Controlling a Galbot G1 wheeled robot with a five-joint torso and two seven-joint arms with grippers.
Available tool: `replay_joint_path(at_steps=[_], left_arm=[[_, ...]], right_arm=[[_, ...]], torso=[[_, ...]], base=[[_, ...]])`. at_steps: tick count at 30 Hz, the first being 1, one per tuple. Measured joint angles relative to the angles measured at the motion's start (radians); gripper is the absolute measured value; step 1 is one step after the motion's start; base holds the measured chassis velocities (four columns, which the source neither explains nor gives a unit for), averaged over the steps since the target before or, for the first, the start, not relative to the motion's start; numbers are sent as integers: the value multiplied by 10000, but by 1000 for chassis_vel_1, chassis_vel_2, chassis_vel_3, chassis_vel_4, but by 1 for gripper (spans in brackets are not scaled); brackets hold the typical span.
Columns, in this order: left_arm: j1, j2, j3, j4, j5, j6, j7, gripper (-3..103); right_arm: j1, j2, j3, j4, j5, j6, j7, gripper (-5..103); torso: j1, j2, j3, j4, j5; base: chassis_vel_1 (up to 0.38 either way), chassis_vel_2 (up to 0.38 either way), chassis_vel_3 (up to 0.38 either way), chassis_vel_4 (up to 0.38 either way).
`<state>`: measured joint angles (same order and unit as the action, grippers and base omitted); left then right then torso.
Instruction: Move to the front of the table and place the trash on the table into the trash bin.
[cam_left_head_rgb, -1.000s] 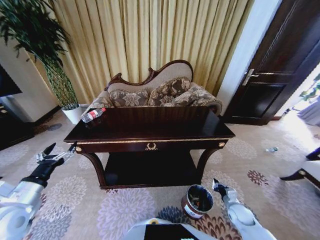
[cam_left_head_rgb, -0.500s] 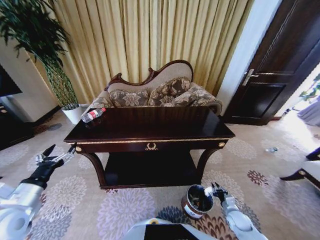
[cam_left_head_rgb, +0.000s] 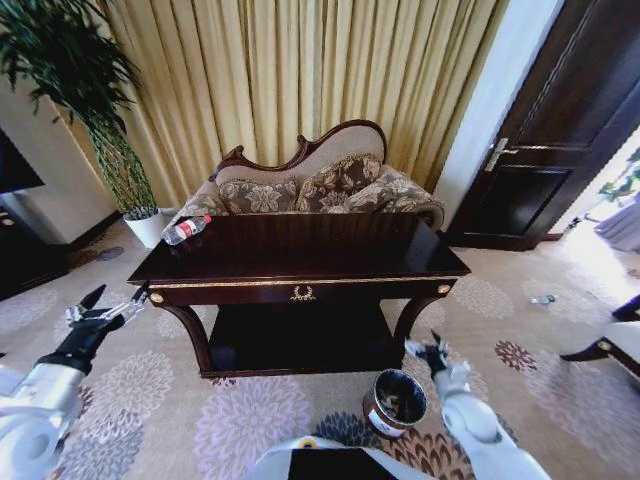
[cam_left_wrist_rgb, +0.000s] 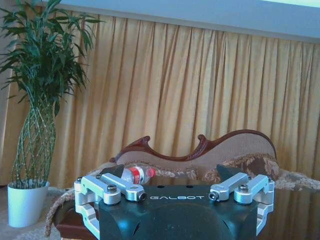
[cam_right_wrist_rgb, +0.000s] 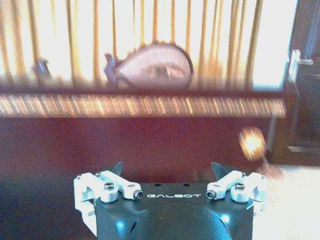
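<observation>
1. Your left claw (cam_left_head_rgb: 107, 308) hovered at the frame's lower left, fingers spread, holding nothing.
2. Your right claw (cam_left_head_rgb: 432, 351) hung at lower right, just above the bin (cam_left_head_rgb: 395, 402), fingers apart.
3. The bottle (cam_left_head_rgb: 186, 230) lay on the surface's (cam_left_head_rgb: 300, 255) far left corner, left of centre.

One table (cam_left_head_rgb: 300, 262), two bottles (cam_left_head_rgb: 186, 230), one bin (cam_left_head_rgb: 395, 403), one sofa (cam_left_head_rgb: 320, 185), one plant (cam_left_head_rgb: 85, 110), two grippers.
</observation>
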<state>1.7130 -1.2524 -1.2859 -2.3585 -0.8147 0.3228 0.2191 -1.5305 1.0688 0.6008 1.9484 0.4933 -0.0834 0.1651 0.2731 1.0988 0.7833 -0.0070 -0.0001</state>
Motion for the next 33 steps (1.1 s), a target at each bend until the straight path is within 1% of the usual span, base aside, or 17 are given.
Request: replay_joint_path(at_steps=[2,3,4,5,7,8,10,14,17,25,33], left_arm=[[3,18,0,-194,-148,103,-296,100],[3,27,0,-264,-206,134,-386,100],[4,35,-8,-319,-241,154,-438,100],[4,35,-8,-319,-241,154,-438,100],[19,65,-37,-399,-306,178,-505,100],[19,65,-37,-399,-306,178,-505,100],[29,128,-64,-419,-338,194,-542,100],[13,203,-53,-349,-334,224,-572,100],[37,290,-42,-250,-373,217,-616,100],[27,513,-132,-102,-632,227,-608,100],[-180,562,130,43,-610,354,-756,100]], right_arm=[[223,-185,-14,1215,219,-738,439,100],[302,-262,-58,1639,281,-976,617,100],[366,-325,-105,1990,308,-1149,761,100],[366,-325,-105,1990,308,-1149,761,100],[502,-456,-228,2839,382,-1506,1051,100],[502,-456,-228,2839,382,-1506,1051,100],[551,-567,-324,3749,480,-1749,1311,100],[493,-630,-329,4362,585,-1921,1497,100],[423,-628,-302,4514,579,-1937,1504,100],[305,-455,-296,4662,421,-1986,1404,100],[223,-394,-226,4597,295,-2007,1271,100]], torso=[[0,0,0,1,0],[1,0,0,2,0],[0,0,0,1,1],[0,0,0,1,1],[0,0,0,0,0],[0,0,0,0,0],[0,0,-1,1,0],[0,0,-1,0,0],[0,0,-1,-1,0],[0,0,0,0,1],[0,0,0,0,1]], base=[[0,0,0,0],[0,0,0,0],[0,0,0,0],[0,0,0,0],[0,0,0,0],[0,0,0,0],[0,0,0,0],[0,0,0,0],[0,0,0,0],[0,0,0,0],[0,0,0,0]])
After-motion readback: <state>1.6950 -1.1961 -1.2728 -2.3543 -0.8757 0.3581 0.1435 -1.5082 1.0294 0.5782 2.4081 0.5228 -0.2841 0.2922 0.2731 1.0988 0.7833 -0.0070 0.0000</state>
